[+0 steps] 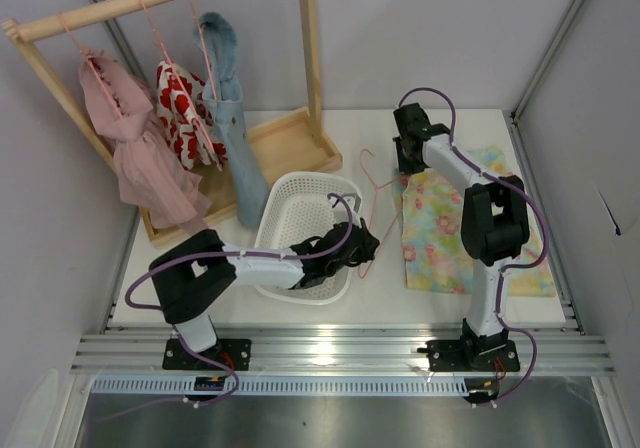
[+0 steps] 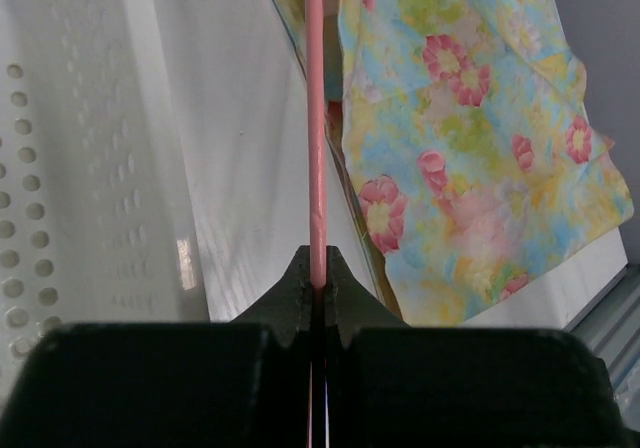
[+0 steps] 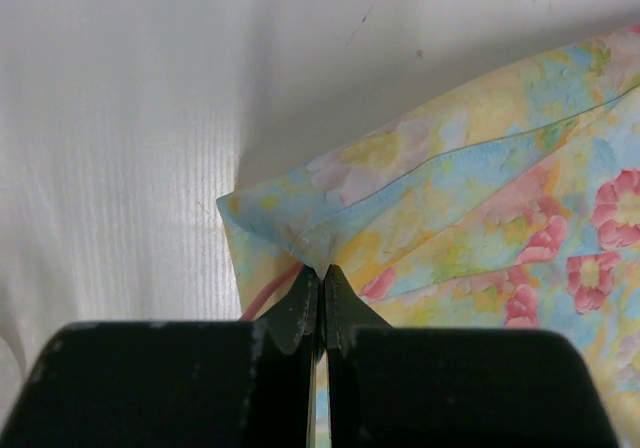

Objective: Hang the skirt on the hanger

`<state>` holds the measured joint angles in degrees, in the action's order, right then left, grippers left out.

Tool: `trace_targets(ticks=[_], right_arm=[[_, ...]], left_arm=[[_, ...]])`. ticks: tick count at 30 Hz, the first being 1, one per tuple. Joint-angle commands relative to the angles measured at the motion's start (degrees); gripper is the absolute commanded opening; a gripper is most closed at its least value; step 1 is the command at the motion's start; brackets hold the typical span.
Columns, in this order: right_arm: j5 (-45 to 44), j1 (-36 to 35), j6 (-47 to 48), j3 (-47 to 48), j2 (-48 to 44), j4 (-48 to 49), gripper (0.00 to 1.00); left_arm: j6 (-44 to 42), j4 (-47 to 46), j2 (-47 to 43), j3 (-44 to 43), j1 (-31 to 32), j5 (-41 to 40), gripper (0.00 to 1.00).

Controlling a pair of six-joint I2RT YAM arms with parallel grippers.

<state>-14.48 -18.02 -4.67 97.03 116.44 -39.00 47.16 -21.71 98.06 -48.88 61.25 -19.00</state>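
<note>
The right gripper (image 3: 320,268) has its jaws pressed together on a folded corner of the skirt (image 3: 480,208). A short stretch of pink hanger (image 3: 270,298) peeks from under the cloth. The white counter (image 3: 120,148) lies beyond.

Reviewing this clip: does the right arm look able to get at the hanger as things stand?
Likely yes for reach: the hanger is right beside the skirt corner it grips. But the right gripper has its jaws shut on that cloth, so it isn't free.

Left arm (image 1: 260,265) stretched low rightward, left fingers (image 2: 290,298) pinched tight. Right arm (image 1: 495,223) reaching forward, right fingers (image 3: 345,308) pinched tight.
</note>
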Motion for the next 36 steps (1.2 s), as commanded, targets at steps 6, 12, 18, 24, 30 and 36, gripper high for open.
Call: trace_targets(ticks=[6, 12, 18, 24, 30, 36], right_arm=[[4.9, -0.1, -4.8, 3.2, -1.9, -3.2, 0.44], [8.4, 0.5, -7.9, 1.8, -6.1, -4.9, 0.73], [10.9, 1.1, -10.4, -3.8, -11.5, -2.4, 0.73], [8.6, 1.1, -11.9, -12.1, -16.5, 1.4, 0.68], [7.7, 2.1, -14.9, -21.4, -22.8, 5.5, 0.67], [10.3, 5.6, -17.8, -26.0, -27.8, 8.2, 0.67]], left_arm=[[4.1, -6.1, 6.9, -4.5, 0.7, -2.1, 0.00], [5.7, -5.4, 7.9, -4.6, 0.9, -3.4, 0.00], [5.1, -4.7, 7.1, -5.3, 1.1, -3.4, 0.00], [5.1, -1.1, 5.3, -7.6, 2.5, -4.8, 0.00], [8.5, 4.7, 5.2, -11.0, 2.8, -6.1, 0.00], [12.5, 12.0, 8.0, -17.2, 2.8, -6.7, 0.00]])
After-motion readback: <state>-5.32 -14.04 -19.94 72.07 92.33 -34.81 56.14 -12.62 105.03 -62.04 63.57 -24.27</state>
